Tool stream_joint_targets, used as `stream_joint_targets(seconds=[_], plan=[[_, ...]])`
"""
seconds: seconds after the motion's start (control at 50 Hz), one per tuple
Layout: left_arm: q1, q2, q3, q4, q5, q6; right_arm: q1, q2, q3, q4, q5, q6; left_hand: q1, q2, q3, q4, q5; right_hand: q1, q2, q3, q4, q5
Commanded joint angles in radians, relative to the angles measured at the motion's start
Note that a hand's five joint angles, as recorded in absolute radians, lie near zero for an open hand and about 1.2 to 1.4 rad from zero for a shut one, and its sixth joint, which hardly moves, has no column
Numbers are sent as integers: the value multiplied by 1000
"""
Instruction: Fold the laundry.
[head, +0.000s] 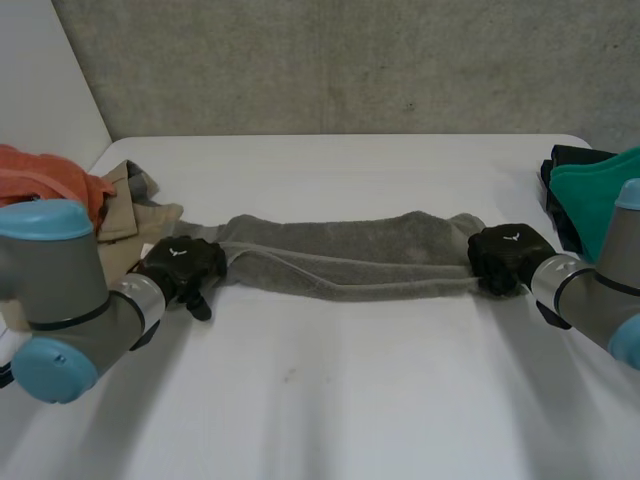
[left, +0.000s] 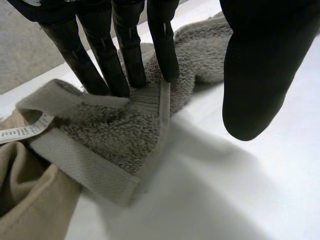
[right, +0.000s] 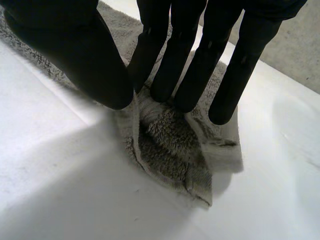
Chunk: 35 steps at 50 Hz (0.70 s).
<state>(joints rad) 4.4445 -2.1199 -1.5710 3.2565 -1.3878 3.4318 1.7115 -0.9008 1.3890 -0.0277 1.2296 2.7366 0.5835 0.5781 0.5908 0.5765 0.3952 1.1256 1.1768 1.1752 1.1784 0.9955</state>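
A grey towel lies stretched long across the bench. It looks soft, limp and light, and I'd say it is best taken at the hemmed end corners. The left robot hand presses straight fingers on one end with its thumb clear, while the right robot hand seems to pinch the other end's hem between thumb and fingers.

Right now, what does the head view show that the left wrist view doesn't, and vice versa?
Head view adds the right robot hand on the right end of the grey terry towel, a green cloth and an orange cloth. Left wrist view adds the towel's white care label and the left robot hand pressing its end with straight fingers. Shared: the towel, that hand, a beige cloth, the white table.
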Motion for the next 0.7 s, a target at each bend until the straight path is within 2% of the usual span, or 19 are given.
stream_joint_targets(seconds=[0.02,0.26,0.44,0.7], plan=[[-40,-58,84,-4,-62,0,8,-7,-1,-24,-2,5,44,49,37,51,58,271,219,221,218,226],[-65,-129,161,2,-111,17,19,-35,13,-21,2,20,82,87,75,89,96,271,219,221,218,226],[-45,-95,129,46,-178,33,25,-30,15,-9,1,5,185,190,177,192,198,271,219,221,218,226],[-10,-14,3,192,-168,55,26,-29,16,-9,2,-5,202,208,195,209,216,271,219,221,218,226]])
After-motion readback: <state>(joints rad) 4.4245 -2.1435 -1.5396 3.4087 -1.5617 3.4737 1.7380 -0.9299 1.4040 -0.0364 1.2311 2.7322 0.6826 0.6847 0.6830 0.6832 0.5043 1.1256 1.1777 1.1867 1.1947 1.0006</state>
